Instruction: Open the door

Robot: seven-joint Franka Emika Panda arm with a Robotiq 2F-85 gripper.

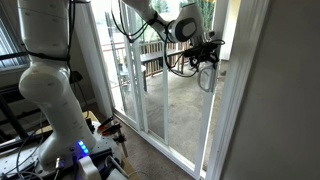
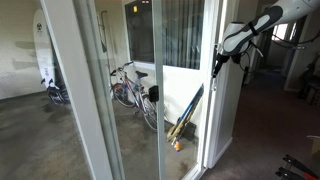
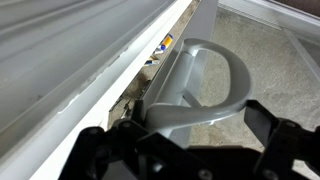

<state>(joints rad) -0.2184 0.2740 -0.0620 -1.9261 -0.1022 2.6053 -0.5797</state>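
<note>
grey concrete floor (image 2: 40, 135) stretches away beyond a wall of white-framed glass, with daylight coming through it. in the wrist view the gripper (image 3: 192, 128) has its black fingers (image 3: 105, 150) spread wide, one on each side of the grey d-shaped handle (image 3: 205, 85), so the loop sits between the jaws. whether either pad touches the handle cannot be told. the handle stands out from the narrow white frame of the door (image 3: 80, 75), and a thin dark seam runs along the frame's edge just beside it. whether the panel is fully closed is not clear.

in both exterior views the gripper (image 1: 207, 52) (image 2: 221, 58) sits at the handle edge of the door (image 1: 188, 105) (image 2: 212, 125), in the upper half of the tall panel and close to the white jamb (image 2: 232, 110) beside it. the arm (image 1: 50, 85) (image 2: 262, 22) reaches in from above. its white body stands near the glass in an exterior view, on a base (image 1: 82, 152) with a small blue light.

on the far side of the glass a bicycle (image 2: 130, 88) is parked near the panels. some long-handled tools (image 2: 186, 118) lean just beside the door's lower part.
</note>
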